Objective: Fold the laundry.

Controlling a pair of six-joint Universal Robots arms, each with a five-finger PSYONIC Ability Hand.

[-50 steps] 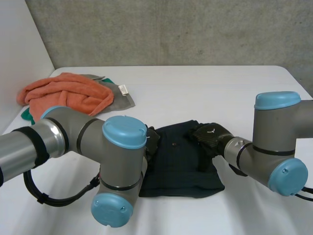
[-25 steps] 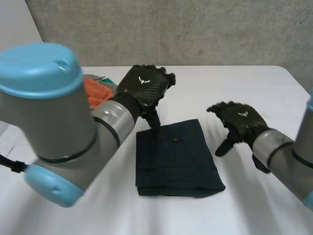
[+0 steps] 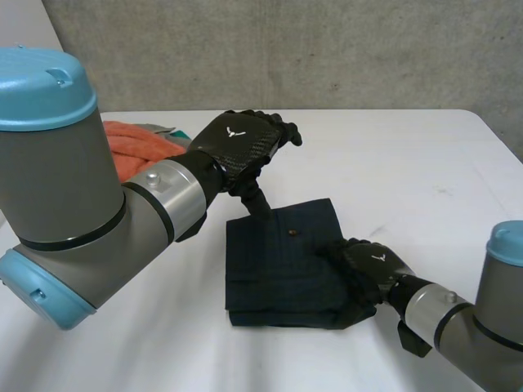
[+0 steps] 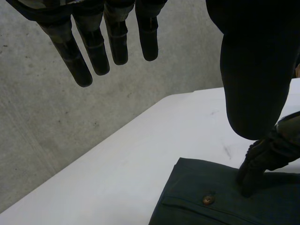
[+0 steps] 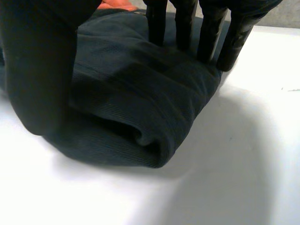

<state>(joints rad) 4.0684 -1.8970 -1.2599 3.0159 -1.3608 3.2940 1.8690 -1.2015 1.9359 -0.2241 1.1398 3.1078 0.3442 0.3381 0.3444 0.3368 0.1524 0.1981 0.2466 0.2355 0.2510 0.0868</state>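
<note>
A dark navy garment (image 3: 278,269) lies folded into a rectangle in the middle of the white table (image 3: 392,163), with a small button (image 3: 292,233) near its far edge. My left hand (image 3: 241,143) hovers over the garment's far left corner with its fingers (image 4: 93,51) straight and spread; its thumb points down in the air, well above the cloth (image 4: 187,183). My right hand (image 3: 372,265) rests on the near right corner. Its straight fingers (image 5: 180,23) lie on top of the folded cloth (image 5: 131,84), and its thumb (image 5: 37,70) is beside the rolled near edge.
An orange towel (image 3: 135,143) and a grey cloth (image 3: 159,129) lie in a heap at the back left, behind my left forearm. A concrete wall (image 3: 327,49) runs along the table's far edge.
My right hand dropped from the air right of the garment onto its near right corner. The left hand, which had lifted off the cloth, stays above the far left corner.
</note>
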